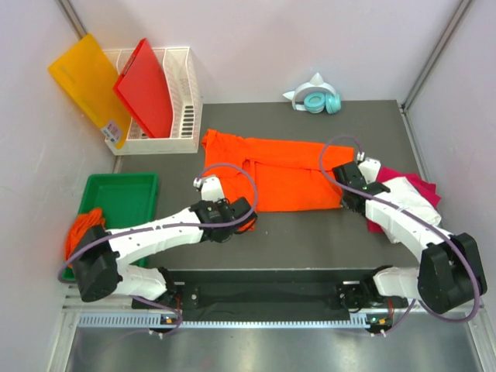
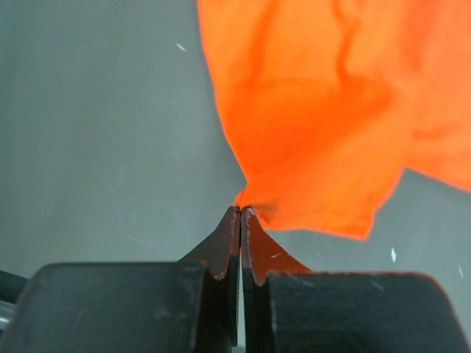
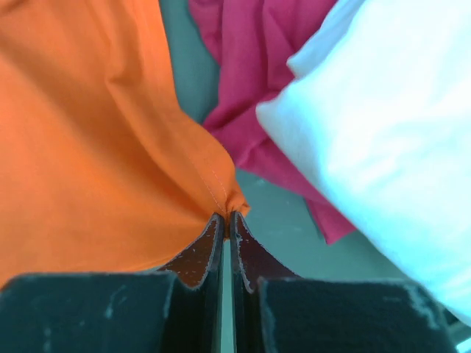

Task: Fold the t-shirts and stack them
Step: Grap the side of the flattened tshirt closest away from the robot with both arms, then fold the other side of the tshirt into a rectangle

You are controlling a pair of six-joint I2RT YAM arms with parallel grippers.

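Across mid-frame the orange t-shirt (image 1: 287, 174) lies flat on the desk (image 1: 310, 236), my left pincer (image 2: 241, 215) and right pincer (image 3: 226, 218) each pinching a near corner. White t-shirt (image 1: 411, 198) and magenta t-shirt (image 1: 425, 184) lie at right; no stack shows, so I judge we're early.

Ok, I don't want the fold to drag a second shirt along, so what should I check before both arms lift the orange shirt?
1. Left end effector shut on the orange shirt at its near left corner: ok.
2. Right end effector shut on its near right corner: ok.
3. Magenta shirt outside the right grip: ok, only orange cloth sits between the fingers.
4. White shirt outside that grip: ok, it lies beside it.
5. How many layers each grip holds: cannot tell.
6. Orange shirt lying smooth: not ok, a crease runs near its left end.
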